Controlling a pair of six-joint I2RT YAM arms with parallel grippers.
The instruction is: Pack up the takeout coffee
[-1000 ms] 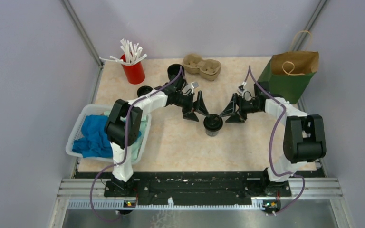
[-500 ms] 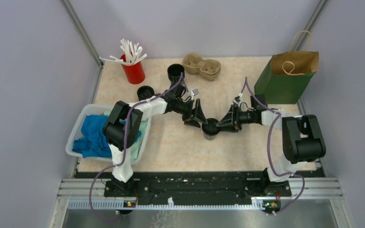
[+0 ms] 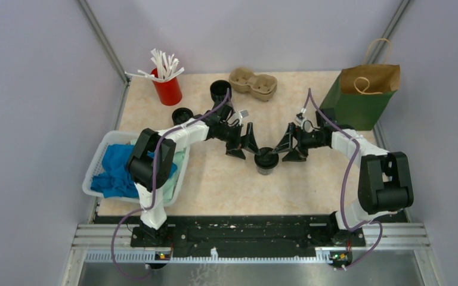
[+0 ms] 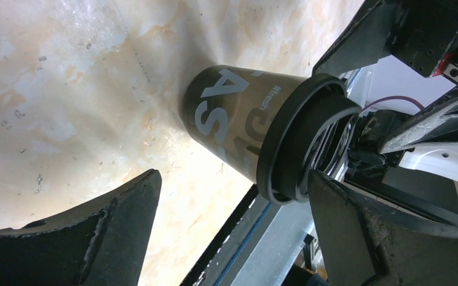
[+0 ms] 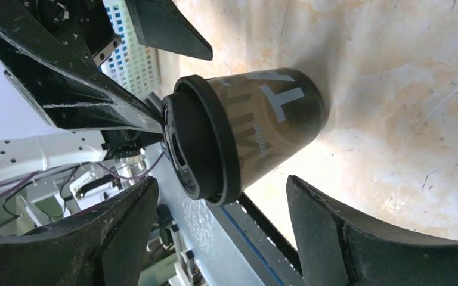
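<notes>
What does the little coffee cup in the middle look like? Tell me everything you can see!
The coffee cup is small, dark and tapered, narrower at the bottom, with big pale letters printed on its side. A round black plastic lid is pressed on top. It stands upright near the middle of the beige marbled table. The left gripper and right gripper are open on either side, close to the lid. I cannot tell whether any finger touches it.

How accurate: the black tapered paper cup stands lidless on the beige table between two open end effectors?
Not lidless: the right wrist view shows a round black plastic lid on the black tapered paper cup. It does stand on the beige table between the open left end effector and right end effector.
</notes>
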